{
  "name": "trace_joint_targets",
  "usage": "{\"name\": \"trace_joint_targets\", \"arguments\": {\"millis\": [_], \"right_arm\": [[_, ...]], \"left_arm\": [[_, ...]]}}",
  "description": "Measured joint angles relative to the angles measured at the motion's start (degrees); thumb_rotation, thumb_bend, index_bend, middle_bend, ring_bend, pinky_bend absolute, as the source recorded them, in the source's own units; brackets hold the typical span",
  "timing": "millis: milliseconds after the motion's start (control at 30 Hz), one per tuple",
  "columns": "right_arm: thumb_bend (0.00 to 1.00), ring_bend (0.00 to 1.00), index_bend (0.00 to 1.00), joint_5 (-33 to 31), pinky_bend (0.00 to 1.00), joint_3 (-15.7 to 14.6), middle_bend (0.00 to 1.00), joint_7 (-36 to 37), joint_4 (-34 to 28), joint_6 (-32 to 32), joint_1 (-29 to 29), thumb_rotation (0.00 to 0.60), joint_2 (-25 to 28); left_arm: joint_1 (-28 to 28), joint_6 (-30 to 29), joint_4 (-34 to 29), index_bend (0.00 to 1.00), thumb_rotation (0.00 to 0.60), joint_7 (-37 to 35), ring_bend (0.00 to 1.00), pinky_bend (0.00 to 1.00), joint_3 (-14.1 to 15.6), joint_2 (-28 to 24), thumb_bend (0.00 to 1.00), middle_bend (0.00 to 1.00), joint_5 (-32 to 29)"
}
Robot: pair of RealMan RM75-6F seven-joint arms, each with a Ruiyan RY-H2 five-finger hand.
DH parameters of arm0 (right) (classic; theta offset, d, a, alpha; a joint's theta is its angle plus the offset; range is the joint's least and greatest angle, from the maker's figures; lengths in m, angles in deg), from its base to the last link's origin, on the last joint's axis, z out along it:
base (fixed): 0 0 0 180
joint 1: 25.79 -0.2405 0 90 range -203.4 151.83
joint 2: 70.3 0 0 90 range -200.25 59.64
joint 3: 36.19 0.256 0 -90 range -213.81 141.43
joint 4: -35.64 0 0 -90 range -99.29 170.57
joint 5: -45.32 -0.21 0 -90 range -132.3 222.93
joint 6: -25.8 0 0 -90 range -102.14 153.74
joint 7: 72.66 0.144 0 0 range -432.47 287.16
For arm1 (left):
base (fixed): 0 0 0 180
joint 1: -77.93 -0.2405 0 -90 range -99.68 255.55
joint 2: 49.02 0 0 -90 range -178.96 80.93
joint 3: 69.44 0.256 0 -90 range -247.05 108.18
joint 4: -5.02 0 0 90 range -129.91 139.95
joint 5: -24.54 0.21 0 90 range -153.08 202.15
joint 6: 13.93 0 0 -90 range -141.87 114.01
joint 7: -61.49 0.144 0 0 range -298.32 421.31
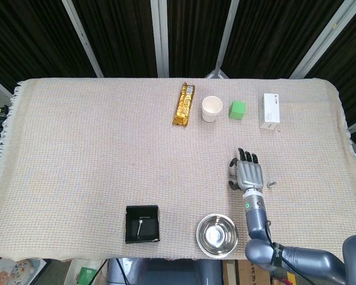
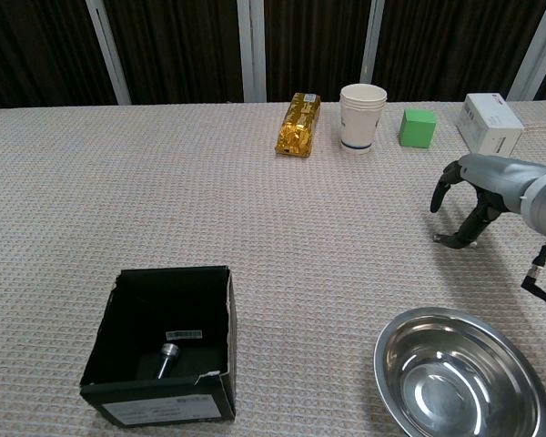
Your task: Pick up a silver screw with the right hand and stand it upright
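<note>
A woven table cover (image 1: 107, 148) is shown. The right hand (image 2: 478, 196) is arched over the screw (image 2: 441, 238), fingers apart, thumb at its shaft. The grasp is judged underway; a firm pinch is needed next.

The right robot hand (image 1: 248, 174) lies palm down over the spot where the silver screw (image 2: 446, 239) rests, so the head view shows only part of the screw. In the chest view only a short bit of it peeks out under the curled fingers (image 2: 448, 179), at about 7 o'clock from the palm; whether any fingertip touches it cannot be told. The right arm runs off the chest view's right edge. The steel bowl (image 2: 461, 375) is cut by that view's bottom edge. A small metal part (image 2: 168, 356) in the black box (image 2: 136, 401) looks like a screw. The left robot hand appears in neither view.
</note>
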Motion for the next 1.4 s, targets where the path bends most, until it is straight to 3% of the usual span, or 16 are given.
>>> {"name": "trace_joint_targets", "arguments": {"millis": [433, 1400], "right_arm": [[0.32, 0.0, 0.5, 1.45, 0.0, 0.39, 0.0, 1.73, 1.84, 0.42, 1.4, 0.6, -0.46], [0.34, 0.0, 0.55, 1.63, 0.0, 1.39, 0.0, 1.89, 6.51, 2.47, 2.19, 0.6, -3.56]], "left_arm": [[0.0, -0.15, -0.11, 0.05, 0.6, 0.4, 0.02, 0.13, 0.16, 0.07, 0.04, 0.07, 0.27], [-0.05, -0.23, -0.01, 0.05, 0.6, 0.15, 0.02, 0.13, 0.09, -0.05, 0.04, 0.07, 0.18]]}}
